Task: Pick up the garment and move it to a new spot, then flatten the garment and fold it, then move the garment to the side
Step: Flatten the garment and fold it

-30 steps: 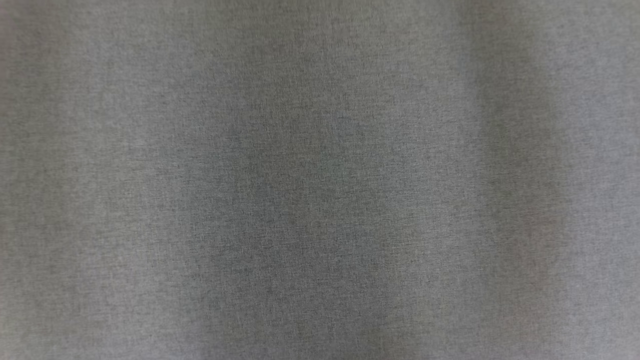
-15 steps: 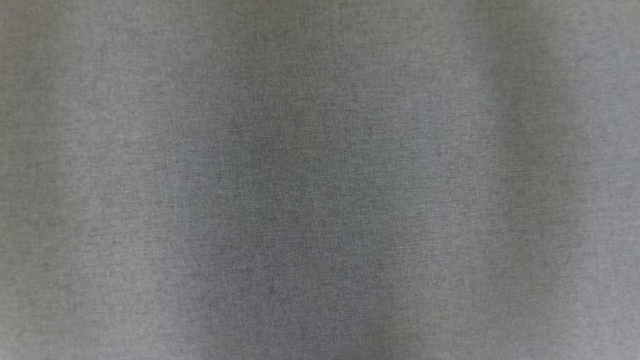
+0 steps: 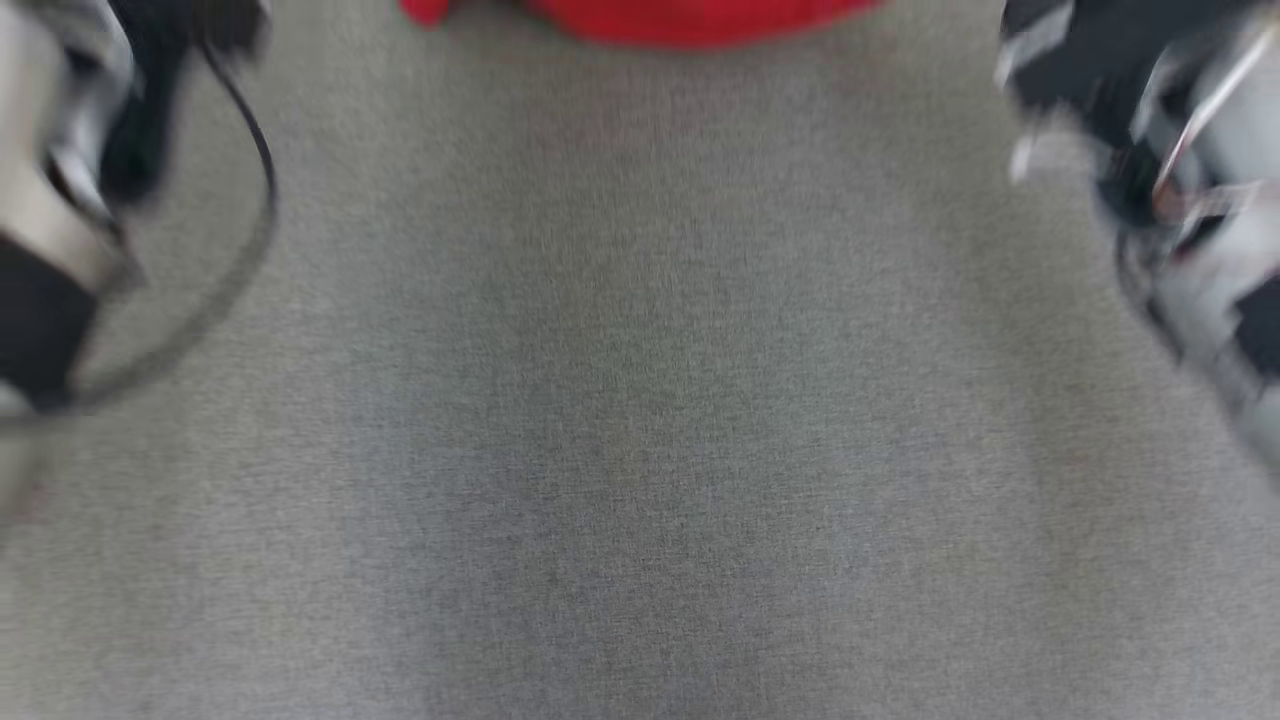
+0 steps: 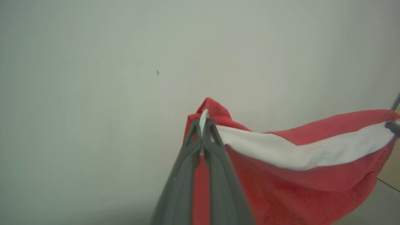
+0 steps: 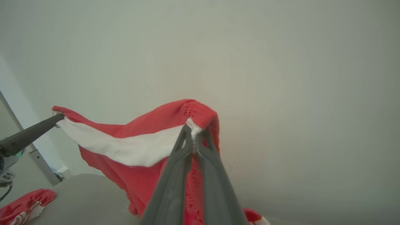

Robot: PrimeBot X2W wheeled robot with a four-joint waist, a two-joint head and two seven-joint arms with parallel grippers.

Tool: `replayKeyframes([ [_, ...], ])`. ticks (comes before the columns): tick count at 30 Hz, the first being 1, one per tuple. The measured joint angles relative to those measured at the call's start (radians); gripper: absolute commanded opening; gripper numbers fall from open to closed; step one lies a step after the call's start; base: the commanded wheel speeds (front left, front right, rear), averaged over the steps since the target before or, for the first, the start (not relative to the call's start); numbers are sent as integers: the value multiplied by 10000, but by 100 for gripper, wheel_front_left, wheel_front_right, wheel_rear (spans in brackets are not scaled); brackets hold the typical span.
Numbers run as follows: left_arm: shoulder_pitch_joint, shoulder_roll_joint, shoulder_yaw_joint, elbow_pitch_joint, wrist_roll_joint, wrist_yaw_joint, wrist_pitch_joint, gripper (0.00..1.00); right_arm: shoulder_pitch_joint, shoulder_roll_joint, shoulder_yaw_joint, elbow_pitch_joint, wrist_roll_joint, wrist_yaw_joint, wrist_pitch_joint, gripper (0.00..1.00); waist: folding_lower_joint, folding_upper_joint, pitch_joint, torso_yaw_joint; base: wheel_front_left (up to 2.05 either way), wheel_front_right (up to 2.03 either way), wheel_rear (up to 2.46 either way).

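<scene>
Left gripper [image 4: 202, 120] is pinched tight on one top corner of the garment [image 4: 281, 150], and our right gripper [image 5: 193, 129] is closed just as tightly on the other corner. The red cloth with its white band hangs stretched between them, lifted above the tabletop [image 3: 640, 450]. Our worry is slip: each hold takes only a thin bit of hem, and a quick swing, or the grippers pulling apart, could tug a corner free and drop the cloth in a heap. The lower hem may also drag and bunch on landing. The head view is blurred, so we can only guess that the grey surface below us is open for laying down. A second red cloth [image 5: 25, 203] lies near the tabletop's rounded edge, best avoided.
</scene>
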Motion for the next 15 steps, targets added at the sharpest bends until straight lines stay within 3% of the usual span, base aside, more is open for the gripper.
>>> replayKeyframes([
  [11,5608,550,1668,-4011,395,1325,-27,0,4420,-692,-270,-1645,341,0,-132,0,-2,-1,-1367,112,0,0,0],
  [15,7394,621,2128,-5005,566,1423,-29,0,5659,-813,-278,-2113,366,0,-136,0,-2,-2,-1710,155,0,0,0],
])
